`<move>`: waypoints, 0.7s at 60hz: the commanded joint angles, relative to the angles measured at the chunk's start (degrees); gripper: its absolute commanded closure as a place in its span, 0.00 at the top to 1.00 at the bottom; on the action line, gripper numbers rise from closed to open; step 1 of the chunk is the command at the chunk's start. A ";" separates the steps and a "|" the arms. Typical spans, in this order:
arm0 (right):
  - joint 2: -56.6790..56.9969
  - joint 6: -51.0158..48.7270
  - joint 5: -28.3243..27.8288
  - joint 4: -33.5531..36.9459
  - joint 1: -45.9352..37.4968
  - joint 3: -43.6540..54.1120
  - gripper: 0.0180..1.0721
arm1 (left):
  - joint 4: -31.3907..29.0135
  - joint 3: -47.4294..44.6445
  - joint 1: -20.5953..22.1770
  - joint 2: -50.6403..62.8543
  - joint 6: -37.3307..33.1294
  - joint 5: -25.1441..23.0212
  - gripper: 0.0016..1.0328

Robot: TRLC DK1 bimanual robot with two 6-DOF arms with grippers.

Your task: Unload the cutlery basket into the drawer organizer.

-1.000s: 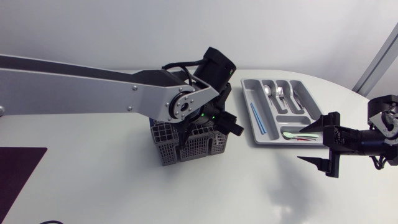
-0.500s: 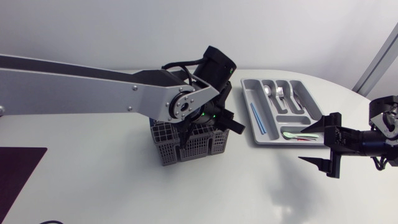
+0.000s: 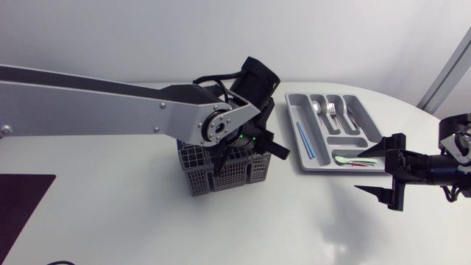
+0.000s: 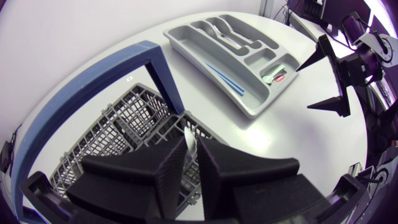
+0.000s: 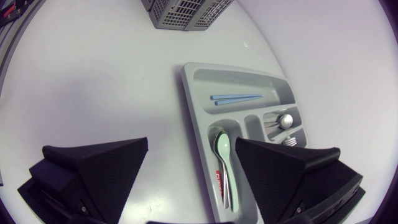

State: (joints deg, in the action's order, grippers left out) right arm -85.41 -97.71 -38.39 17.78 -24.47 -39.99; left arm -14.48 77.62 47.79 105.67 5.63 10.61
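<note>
The dark grey cutlery basket (image 3: 197, 175) stands mid-table, its blue handle (image 4: 155, 59) arching over it in the left wrist view. My left gripper (image 3: 246, 143) reaches down into the basket's right half. Its fingers (image 4: 161, 174) stand close together on a white utensil handle (image 4: 189, 144) that sticks up out of a basket compartment (image 4: 124, 124). The grey drawer organizer (image 3: 307, 166) lies to the right and holds blue sticks (image 3: 305, 138), metal cutlery (image 3: 331, 110) and a green spoon (image 3: 353, 159). My right gripper (image 3: 388, 173) hangs open just right of the organizer (image 5: 194, 109), with nothing between its fingers.
A dark mat (image 3: 22, 199) lies at the table's front left corner. The left arm's long silver link (image 3: 96, 107) spans the table's left half above the surface. Bare white tabletop (image 3: 294, 221) lies in front of the basket and the organizer.
The left gripper's fingers have drawn together inside the basket, onto the white handle. The right gripper has drifted slightly to the right and stays open.
</note>
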 commanded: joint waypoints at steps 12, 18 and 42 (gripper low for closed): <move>-0.55 -1.52 -0.37 0.06 -0.76 1.40 0.96 | 1.47 -0.81 0.11 0.24 1.32 0.20 0.16; -0.55 -1.69 -0.46 0.15 -0.76 1.49 0.96 | 1.56 -0.90 0.11 -0.11 1.23 0.20 0.15; -0.73 -2.13 -0.46 0.15 -1.63 1.14 0.96 | 1.56 -1.86 0.46 -2.48 1.14 0.20 0.15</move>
State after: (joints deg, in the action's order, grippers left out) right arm -85.41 -98.17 -38.59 17.78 -25.63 -39.99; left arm -13.41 77.23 47.81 105.25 5.63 10.59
